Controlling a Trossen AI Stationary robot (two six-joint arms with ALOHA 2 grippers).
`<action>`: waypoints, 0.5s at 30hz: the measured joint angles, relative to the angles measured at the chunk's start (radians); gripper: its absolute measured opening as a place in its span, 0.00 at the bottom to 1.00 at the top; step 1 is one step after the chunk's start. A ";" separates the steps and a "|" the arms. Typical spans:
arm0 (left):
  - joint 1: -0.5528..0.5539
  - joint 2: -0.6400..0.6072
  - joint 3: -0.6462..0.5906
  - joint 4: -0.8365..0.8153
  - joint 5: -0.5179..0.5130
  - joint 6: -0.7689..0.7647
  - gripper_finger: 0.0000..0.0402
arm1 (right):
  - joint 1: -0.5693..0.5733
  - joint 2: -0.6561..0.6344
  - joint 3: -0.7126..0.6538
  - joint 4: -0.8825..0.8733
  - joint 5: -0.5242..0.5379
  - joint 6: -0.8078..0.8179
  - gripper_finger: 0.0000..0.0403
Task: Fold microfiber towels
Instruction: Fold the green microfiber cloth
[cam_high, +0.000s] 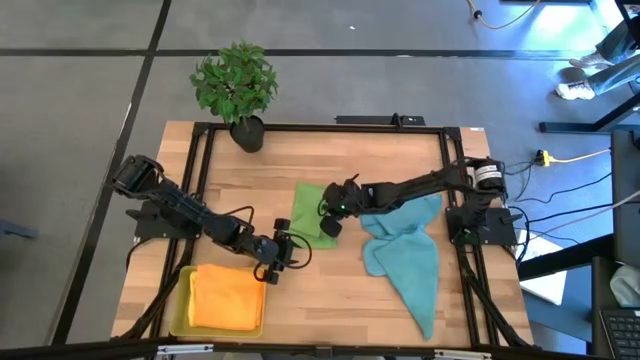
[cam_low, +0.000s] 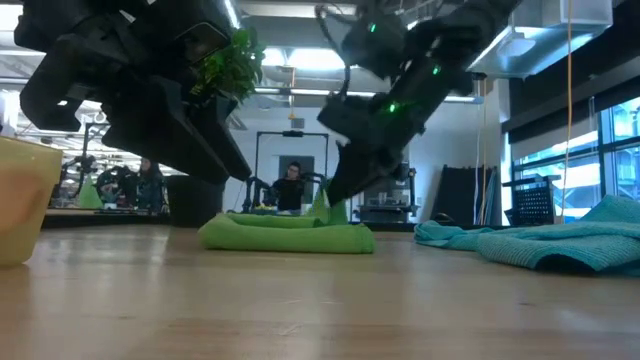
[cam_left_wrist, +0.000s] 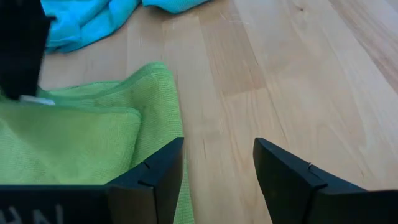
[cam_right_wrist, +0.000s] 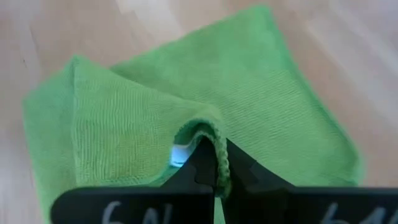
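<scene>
Table (cam_high: 400, 300) was pale wood planks w/ a black frame round the edge. Nearest front, left corner: yellow tray (cam_high: 178, 310) holding an orange towel (cam_high: 226, 297). Just beyond it, left gripper (cam_high: 292, 250) sat low over bare wood, fingers (cam_left_wrist: 155, 177) apart w/ nothing between, right beside the green towel's near edge. Green towel (cam_high: 312, 214) lay mid-table, partly folded. Right gripper (cam_high: 330, 222) was clamped on its edge, a fold of the hem pinched between the fingers (cam_right_wrist: 202, 165) and lifted a bit. Blue towel (cam_high: 408, 250) lay crumpled on the right side, running down toward the front right corner, close to the green one but apart. Bare wood open along the front center and back left. Potted plant (cam_high: 238, 88) stood at the back edge. Beyond: grey floor, cables at right, a person (cam_low: 291, 186) seated far back in the room.
</scene>
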 joint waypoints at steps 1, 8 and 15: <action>0.000 0.000 0.000 0.000 0.000 0.000 0.46 | 0.013 -0.014 0.000 -0.020 0.036 0.004 0.01; 0.000 0.000 0.000 0.000 0.000 0.000 0.46 | 0.064 -0.088 0.001 -0.127 0.190 0.053 0.01; 0.000 0.000 0.000 0.000 0.000 -0.020 0.46 | 0.021 -0.059 0.001 -0.158 0.235 0.068 0.01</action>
